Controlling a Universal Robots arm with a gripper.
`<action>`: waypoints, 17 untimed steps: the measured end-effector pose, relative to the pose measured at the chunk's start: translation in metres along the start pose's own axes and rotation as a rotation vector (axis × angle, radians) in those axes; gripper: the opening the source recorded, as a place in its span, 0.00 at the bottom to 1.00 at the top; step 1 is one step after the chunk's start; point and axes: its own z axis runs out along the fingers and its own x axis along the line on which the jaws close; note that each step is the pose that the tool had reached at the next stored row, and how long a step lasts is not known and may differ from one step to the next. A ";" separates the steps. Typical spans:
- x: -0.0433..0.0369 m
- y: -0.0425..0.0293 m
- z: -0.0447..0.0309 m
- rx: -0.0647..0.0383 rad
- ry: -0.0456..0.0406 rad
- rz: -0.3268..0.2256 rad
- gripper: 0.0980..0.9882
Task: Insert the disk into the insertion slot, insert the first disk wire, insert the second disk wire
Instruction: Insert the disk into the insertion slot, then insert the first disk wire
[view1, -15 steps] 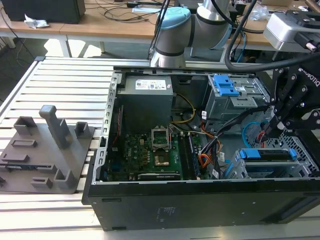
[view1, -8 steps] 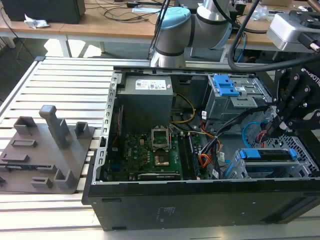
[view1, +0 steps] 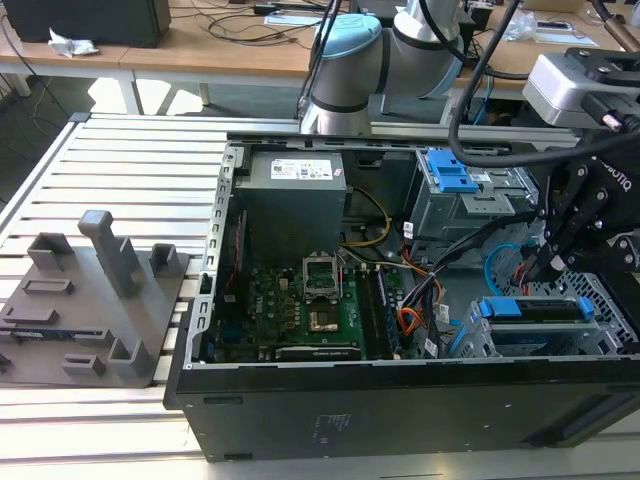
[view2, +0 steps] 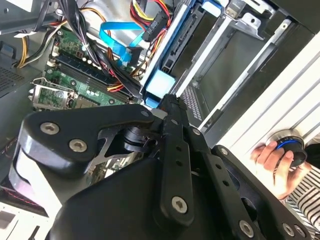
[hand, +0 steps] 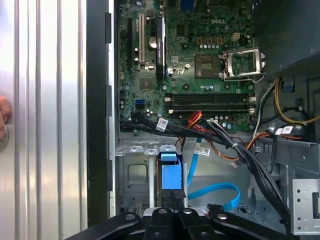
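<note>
One disk (view1: 530, 309) seated in insertion slot (view1: 606, 300), jaws closed together, tips just beside it

Lwr end of disk (hand: 169, 176) hidden behind gripper (hand: 173, 196); hand (view2: 272, 162) partly covered, sleeve (view2: 307, 210) cut at edge.

The disk (view1: 530, 308) is framed in glossy bright-blue plastic. The insertion slot (view1: 607, 298) is dull grey perforated sheet metal. The gripper (view2: 167, 100) is matt black with shiny metal screw heads. The bench (view1: 130, 160) is ribbed, bright bare metal. The fixture (view1: 90, 290) on it is matt grey plastic.
</note>
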 end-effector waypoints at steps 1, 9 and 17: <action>0.0000 -0.0005 0.0013 0.000 -0.0001 0.000 0.01; 0.0000 -0.0012 0.0052 -0.001 -0.0001 0.000 0.01; 0.0000 -0.0014 0.0052 0.000 -0.0001 0.000 0.01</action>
